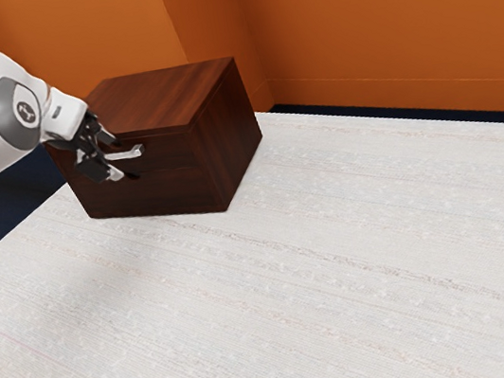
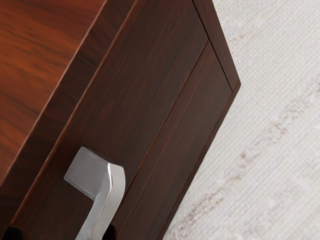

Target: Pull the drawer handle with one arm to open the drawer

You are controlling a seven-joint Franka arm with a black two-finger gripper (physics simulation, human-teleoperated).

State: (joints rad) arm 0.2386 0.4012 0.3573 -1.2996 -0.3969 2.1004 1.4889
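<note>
Exterior view: our gripper (image 1: pixel 101 153) is at the drawer handle (image 1: pixel 128 153) on the wooden cabinet (image 1: pixel 183 114), far left on the table (image 1: pixel 340 261). We can't tell if it's clamped. Wrist view: the drawer handle (image 2: pixel 100 195) is right under the hand and the drawer front (image 2: pixel 150 115) looks flush. We reckon this is the grasp step, and next up is a straight pull.

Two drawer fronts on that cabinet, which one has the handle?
The upper drawer front, next to the cabinet's top: the silver handle sits on it. The lower drawer front, nearer the table, is bare wood.
</note>
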